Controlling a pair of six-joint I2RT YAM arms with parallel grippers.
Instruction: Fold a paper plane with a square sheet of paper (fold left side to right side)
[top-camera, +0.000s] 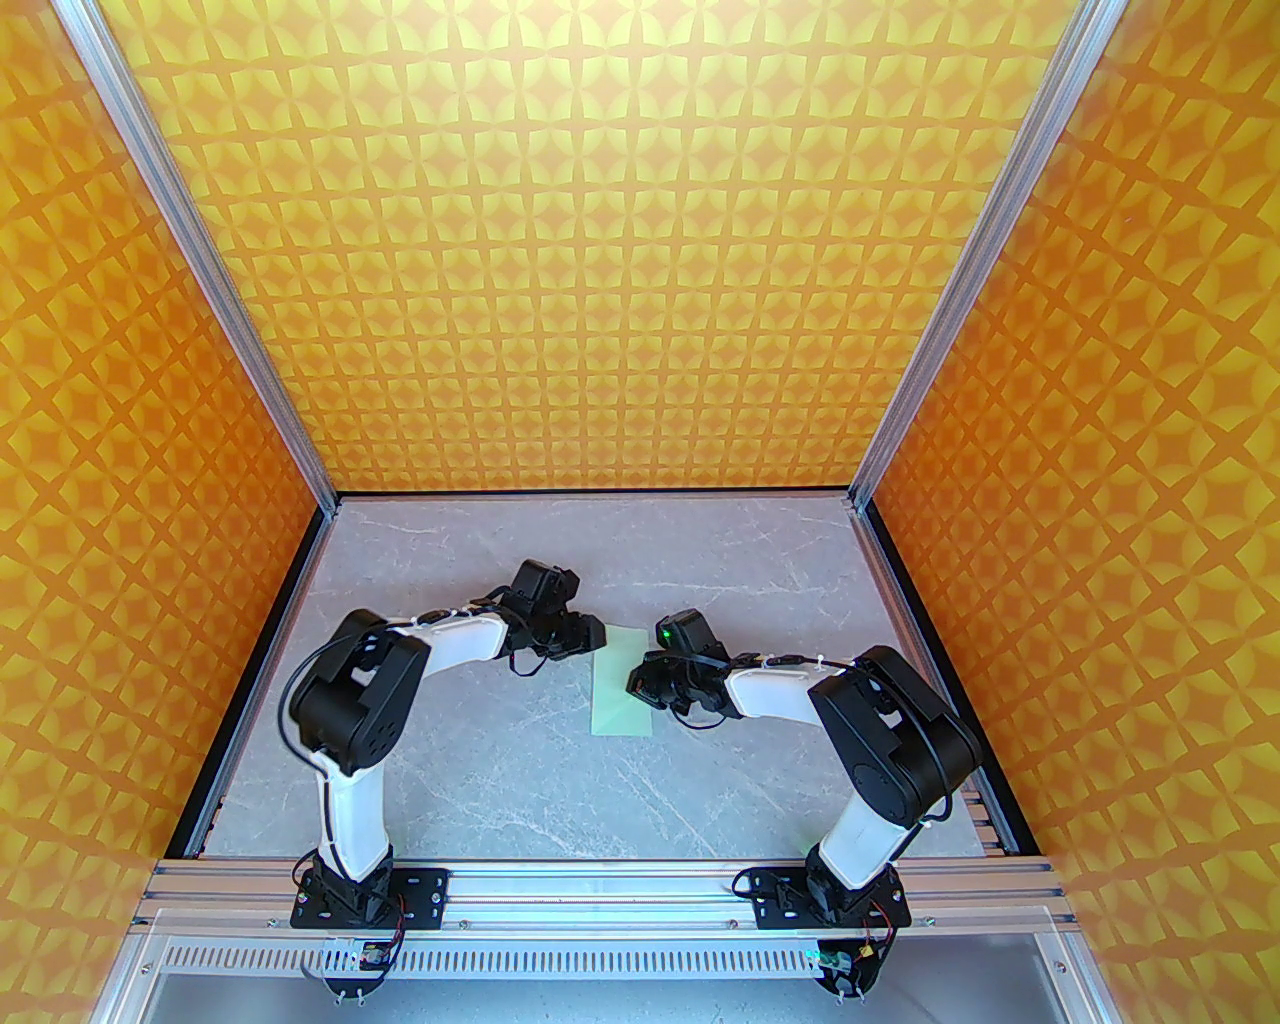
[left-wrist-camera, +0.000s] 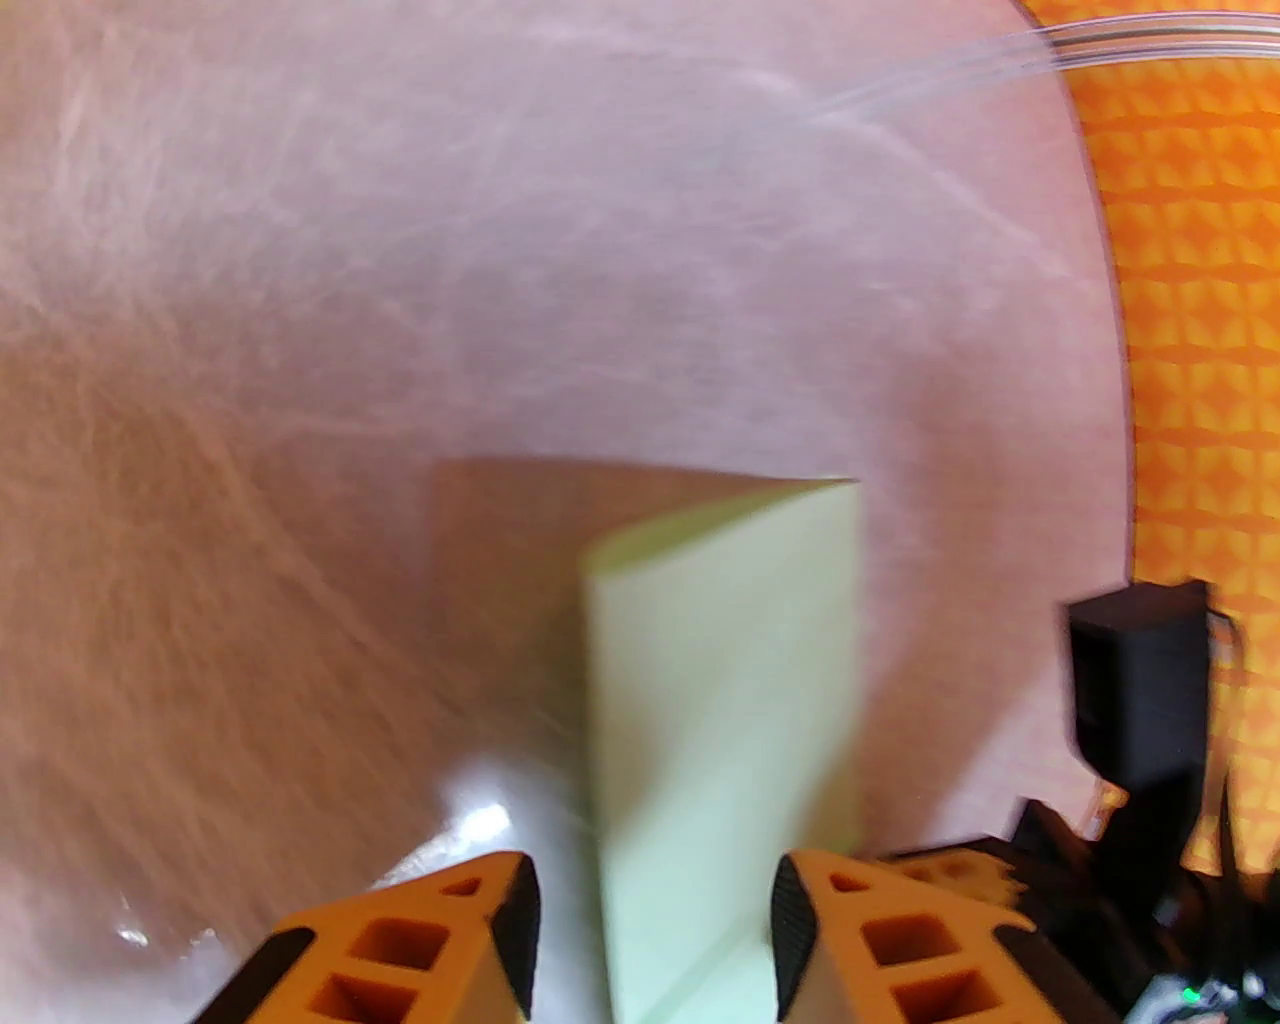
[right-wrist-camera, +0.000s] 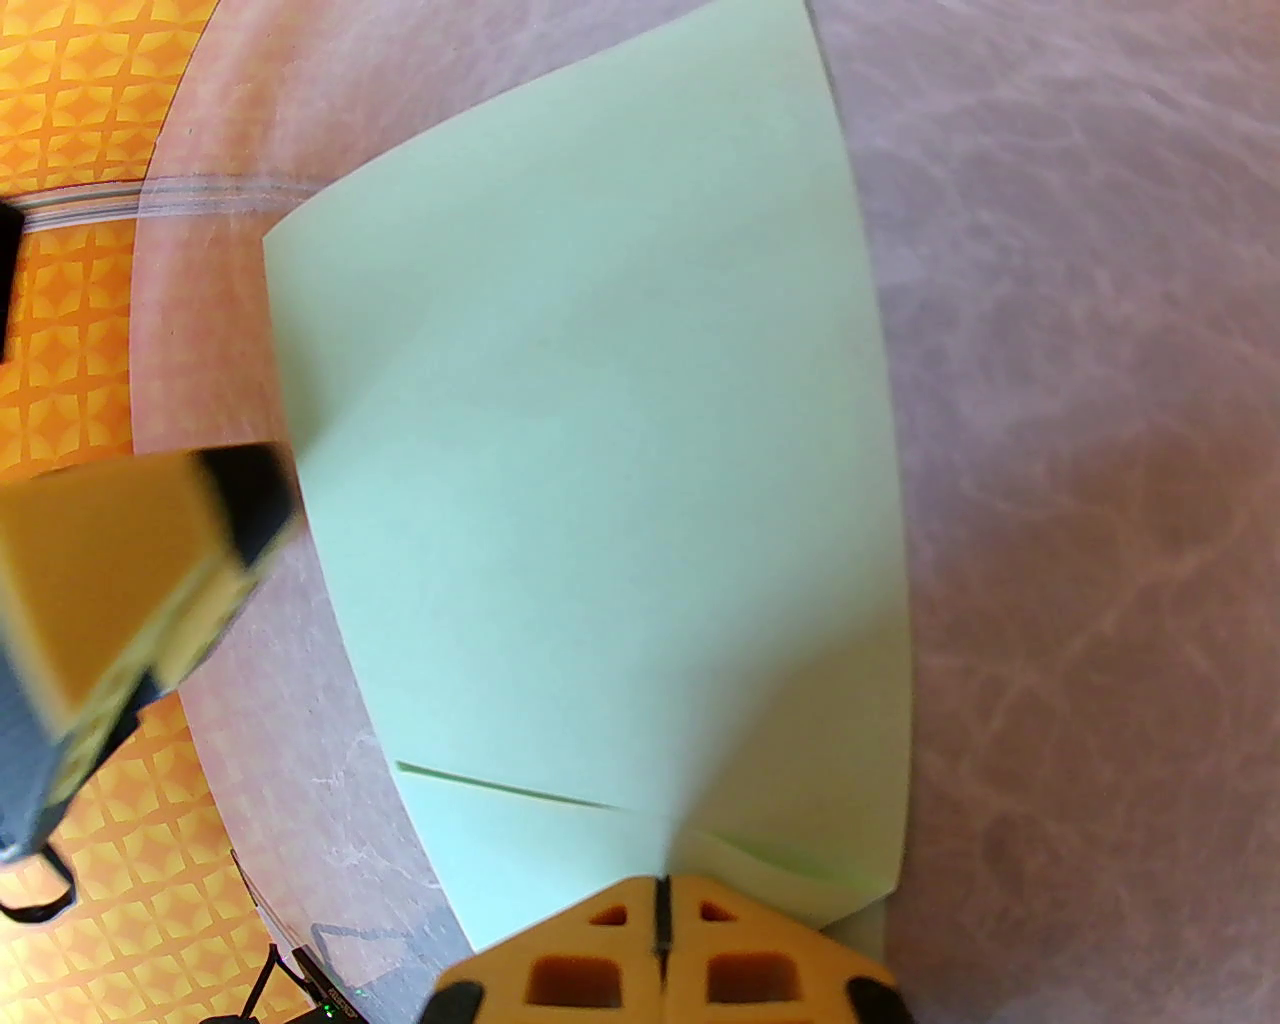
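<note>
Sheet location: the square sheet of paper (top-camera: 624, 682) is lying on the table (top-camera: 500, 790) at the centre of the top view, between the two grippers.
Sheet condition: it is showing as a narrow upright strip, so I am judging it doubled over, left side onto right. In the left wrist view its layers are gaping a little at the upper end, so the crease is looking unpressed.
Left gripper (top-camera: 588, 636): it is sitting at the strip's upper left corner. In its own view (left-wrist-camera: 655, 935), bottom centre, the fingers are standing apart on either side of the paper, and no pad is visibly clamping it.
Likely reason: with the flap lying over, no hold is needed on that side.
Right gripper (top-camera: 648, 686): it is sitting at the strip's right edge. In its own view (right-wrist-camera: 660, 925), bottom centre, the fingers are pressing tight together with the tips bearing on the paper's edge. Whether a layer is nipped between them cannot be told.
Likely reason: it is anchoring the sheet against sliding.
Count: one sheet; two arms; two grippers, each with two fingers.
Stage: the half-fold is lying over and pressing the crease is outstanding.
</note>
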